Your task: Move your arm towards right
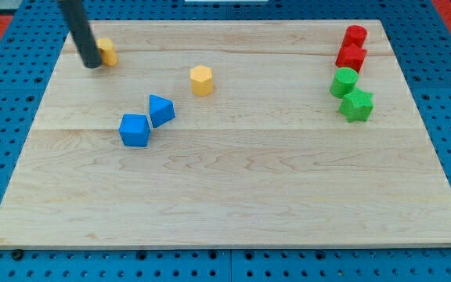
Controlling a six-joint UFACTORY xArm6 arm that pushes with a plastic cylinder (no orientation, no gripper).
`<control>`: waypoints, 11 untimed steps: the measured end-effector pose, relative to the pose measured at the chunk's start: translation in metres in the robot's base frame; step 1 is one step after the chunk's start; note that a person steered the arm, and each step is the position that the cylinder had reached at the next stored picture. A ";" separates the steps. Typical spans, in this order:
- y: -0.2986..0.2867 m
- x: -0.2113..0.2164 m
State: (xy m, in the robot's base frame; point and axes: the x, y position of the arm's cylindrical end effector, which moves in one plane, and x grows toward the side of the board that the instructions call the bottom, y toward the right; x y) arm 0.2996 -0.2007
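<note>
My tip [92, 64] rests on the wooden board [233, 188] near the view's top left, touching or just left of a small yellow block [106, 52] that the rod partly hides. A yellow hexagonal block [201, 80] lies to the tip's right. A blue cube [135, 130] and a blue wedge-like block [161, 110] sit side by side below and to the right of the tip.
At the view's right stand a red cylinder [355, 36], a red star-shaped block [351, 56], a green cylinder [344, 81] and a green star-shaped block [357, 104], in a close column. A blue pegboard [6, 141] surrounds the board.
</note>
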 end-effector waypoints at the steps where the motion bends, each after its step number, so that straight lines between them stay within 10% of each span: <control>1: 0.013 -0.002; 5: 0.012 -0.029; 10: 0.346 -0.068; 11: 0.299 -0.050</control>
